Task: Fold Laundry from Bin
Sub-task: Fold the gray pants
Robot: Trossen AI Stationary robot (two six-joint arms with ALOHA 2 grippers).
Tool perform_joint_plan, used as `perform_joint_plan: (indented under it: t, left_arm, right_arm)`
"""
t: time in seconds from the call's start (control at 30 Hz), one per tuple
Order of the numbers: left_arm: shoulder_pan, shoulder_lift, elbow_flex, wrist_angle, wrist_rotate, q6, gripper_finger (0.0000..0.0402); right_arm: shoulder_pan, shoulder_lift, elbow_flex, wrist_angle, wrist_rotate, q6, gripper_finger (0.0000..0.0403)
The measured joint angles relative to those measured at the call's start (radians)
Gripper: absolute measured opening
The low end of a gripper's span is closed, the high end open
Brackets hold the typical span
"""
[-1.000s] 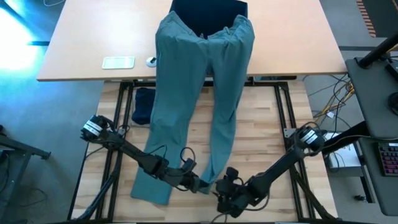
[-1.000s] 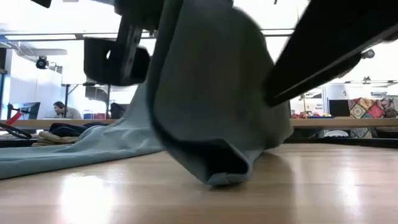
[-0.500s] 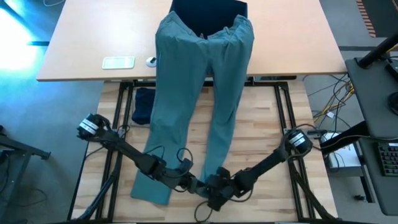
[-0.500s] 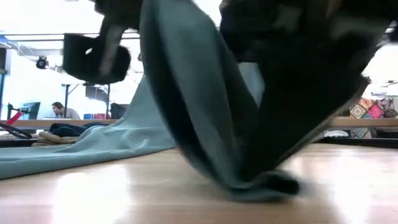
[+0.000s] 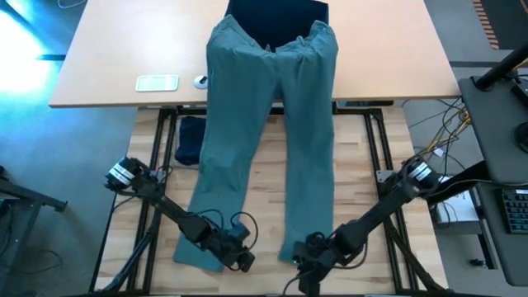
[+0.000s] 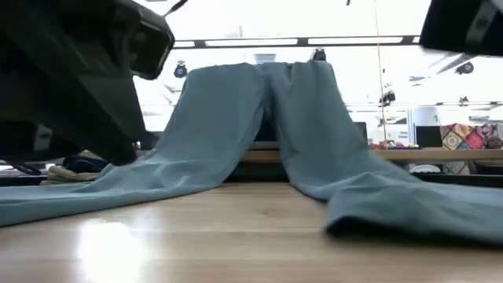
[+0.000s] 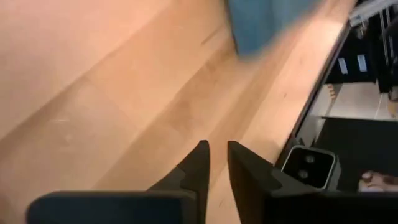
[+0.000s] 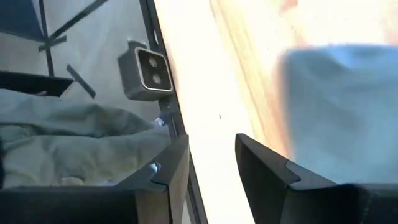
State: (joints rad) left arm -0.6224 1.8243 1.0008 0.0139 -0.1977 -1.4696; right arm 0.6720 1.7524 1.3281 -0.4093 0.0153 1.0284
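Teal-green trousers (image 5: 268, 124) hang by their waist from the navy bin (image 5: 276, 10) at the far side, run over a desk edge and lie with both legs on the wooden table. The right leg's end (image 5: 301, 239) lies flat near the front edge, as does the left leg's end (image 5: 198, 252). My left gripper (image 5: 245, 261) hovers between the two leg ends, its fingers a narrow gap apart with nothing between them (image 7: 216, 158). My right gripper (image 5: 307, 266) stands open and empty (image 8: 208, 162) just nearside of the right leg's end (image 8: 342, 106).
A navy garment (image 5: 190, 140) lies left of the trousers. A white flat device (image 5: 157, 82) sits on the desk at the far left. A small camera box (image 7: 308, 165) is fixed at the table's near edge. Bare wood shows between the trouser legs.
Both grippers had the right leg's end raised at the table's front. They have let go: the leg end has dropped and now lies flat and straight. My left gripper has moved toward the table's left and down; my right gripper has drawn back toward the near edge.
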Motion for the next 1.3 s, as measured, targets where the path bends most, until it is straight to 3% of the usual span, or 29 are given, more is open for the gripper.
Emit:
perform_joint_plan:
  t: [0.2,0.47,0.57,0.7,0.87,1.1,1.3]
  left_arm:
    - [0.017,-0.039,0.053,0.012,-0.169,0.221,0.0089]
    - [0.190,0.129,0.226,0.007,-0.155,0.516,0.0123]
    - [0.238,0.221,0.343,-0.054,-0.097,0.485,0.0147]
    - [0.265,0.353,0.527,-0.188,0.017,0.320,0.0187]
    - [0.266,0.490,0.727,-0.278,0.032,0.271,0.0220]
    - [0.284,0.514,0.969,-0.623,-0.099,0.213,0.0226]
    - [0.319,0.534,1.069,-0.665,-0.117,0.106,0.0216]
  right_arm:
    - [0.014,-0.127,0.003,-0.185,0.139,0.046,0.0150]
    - [0.055,-0.287,0.003,-0.391,0.216,0.176,0.0169]
    - [0.075,-0.323,0.003,-0.435,0.232,0.245,0.0173]
    - [0.110,-0.344,0.003,-0.476,0.231,0.298,0.0173]
    - [0.128,-0.340,0.000,-0.504,0.232,0.296,0.0173]
    - [0.167,-0.337,-0.003,-0.530,0.221,0.246,0.0173]
    - [0.212,-0.337,-0.007,-0.537,0.221,0.176,0.0173]
